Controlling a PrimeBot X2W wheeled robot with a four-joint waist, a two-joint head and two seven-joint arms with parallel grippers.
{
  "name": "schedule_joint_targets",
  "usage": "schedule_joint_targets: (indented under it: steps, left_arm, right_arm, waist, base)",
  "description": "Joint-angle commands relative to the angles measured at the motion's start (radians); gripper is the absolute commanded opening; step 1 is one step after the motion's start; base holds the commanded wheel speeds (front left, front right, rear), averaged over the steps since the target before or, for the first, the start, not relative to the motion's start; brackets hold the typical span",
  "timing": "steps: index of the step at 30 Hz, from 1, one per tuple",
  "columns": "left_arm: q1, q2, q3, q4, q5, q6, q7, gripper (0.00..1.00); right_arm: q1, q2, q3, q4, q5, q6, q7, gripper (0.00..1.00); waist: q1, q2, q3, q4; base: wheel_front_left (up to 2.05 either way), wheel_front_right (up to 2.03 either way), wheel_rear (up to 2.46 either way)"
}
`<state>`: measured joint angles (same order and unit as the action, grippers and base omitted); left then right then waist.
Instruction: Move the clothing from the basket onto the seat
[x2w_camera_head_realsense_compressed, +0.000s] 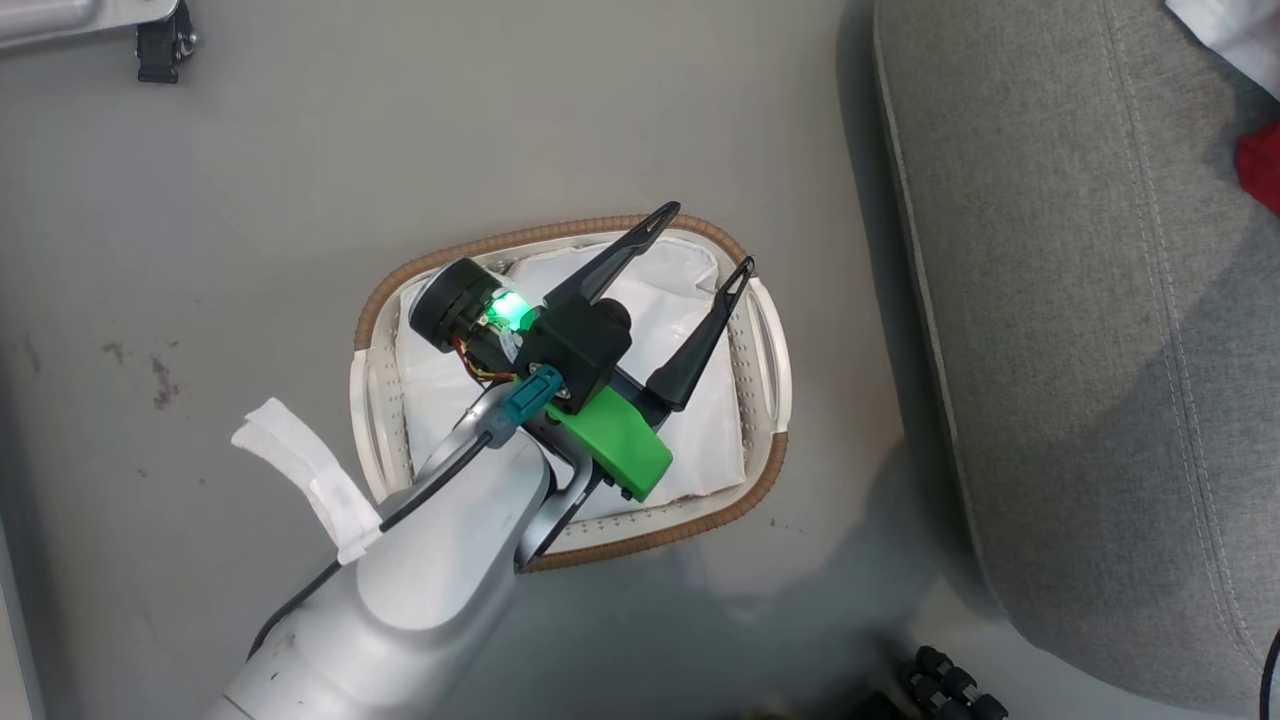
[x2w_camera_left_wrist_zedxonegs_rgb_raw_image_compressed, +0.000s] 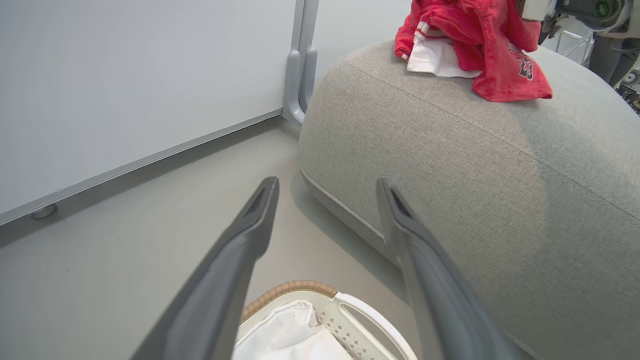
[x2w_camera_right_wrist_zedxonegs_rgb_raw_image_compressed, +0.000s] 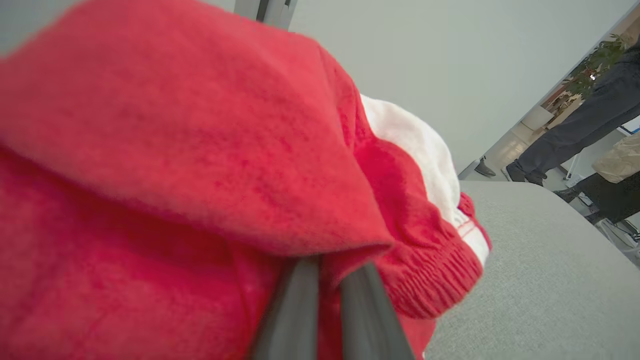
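Red cloth: the soft red sports clothing (x2w_camera_left_wrist_zedxonegs_rgb_raw_image_compressed: 480, 45), white-panelled and marked "23", lies heaped on the large grey upholstered seat (x2w_camera_head_realsense_compressed: 1080, 350).
Right gripper (x2w_camera_right_wrist_zedxonegs_rgb_raw_image_compressed: 332, 267): fingers pressed together, pinching a fold of the clothing.
Left gripper (x2w_camera_head_realsense_compressed: 708, 237): fingers spread wide, holding nothing, above the oval white plastic basket (x2w_camera_head_realsense_compressed: 520, 237) with its brown woven rim.
Basket contents: flat white liner sheet (x2w_camera_head_realsense_compressed: 700, 440).
Risk: should the right arm lift away before releasing, the pinched fold may drag the heap over the seat's rounded edge to the floor.
Views: the left wrist view gives most of the heap; the right wrist view, the pinch; the head view, the basket interior.
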<state>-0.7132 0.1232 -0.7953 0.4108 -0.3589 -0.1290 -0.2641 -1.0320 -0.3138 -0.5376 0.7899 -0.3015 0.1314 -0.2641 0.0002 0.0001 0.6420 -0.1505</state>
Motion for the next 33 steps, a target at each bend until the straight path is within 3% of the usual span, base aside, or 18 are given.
schedule_joint_targets:
  steps: [1,3,4,6,7,8,21,33]
  left_arm:
    - [0.008,0.006,0.006,0.000,0.009,-0.003,0.000,1.00]
    - [0.012,0.005,0.008,0.002,0.010,-0.003,0.000,1.00]
    - [0.013,0.005,0.009,0.003,0.010,-0.003,0.000,1.00]
    - [0.014,0.006,0.010,0.005,0.008,-0.003,0.000,1.00]
    - [0.016,0.005,0.011,0.005,0.007,-0.003,0.000,1.00]
    - [0.018,0.004,0.012,0.006,0.005,-0.003,0.000,1.00]
    - [0.070,-0.009,0.043,0.015,-0.024,-0.003,0.000,1.00]
    - [0.173,-0.041,0.141,0.024,-0.042,-0.003,0.000,1.00]
  right_arm:
    - [0.016,0.003,-0.003,-0.002,-0.008,-0.001,-0.001,0.00]
    - [0.028,0.013,-0.003,-0.009,-0.010,-0.001,-0.001,0.00]
    - [0.033,0.019,-0.002,-0.014,-0.010,-0.001,-0.001,0.13]
    - [0.048,0.029,0.004,-0.023,-0.009,-0.001,-0.001,0.47]
    - [0.056,0.033,0.008,-0.029,-0.007,-0.001,-0.001,0.88]
    - [0.065,0.035,0.012,-0.035,-0.005,-0.001,-0.001,1.00]
    - [0.211,0.058,0.106,-0.085,0.036,-0.001,-0.001,1.00]
    - [0.279,0.050,0.185,-0.093,0.065,-0.001,-0.001,1.00]
  waist:
    - [-0.0002,-0.0001,0.006,0.002]
    - [-0.0002,-0.0001,0.002,-0.004]
    - [-0.0002,-0.0001,-0.001,-0.008]
    - [-0.0002,-0.0001,-0.011,-0.014]
    - [-0.0002,-0.0001,-0.018,-0.018]
    - [-0.0002,-0.0001,-0.024,-0.020]
    - [-0.0002,-0.0001,-0.151,-0.045]
    - [-0.0002,-0.0001,-0.327,0.011]
  base:
    - [0.00,0.00,0.00]
    - [0.00,0.00,0.00]
    - [0.00,0.00,0.00]
    - [0.00,0.00,0.00]
    - [0.00,0.00,0.00]
    - [0.00,0.00,0.00]
    - [0.00,0.00,0.00]
    - [0.00,0.00,0.00]
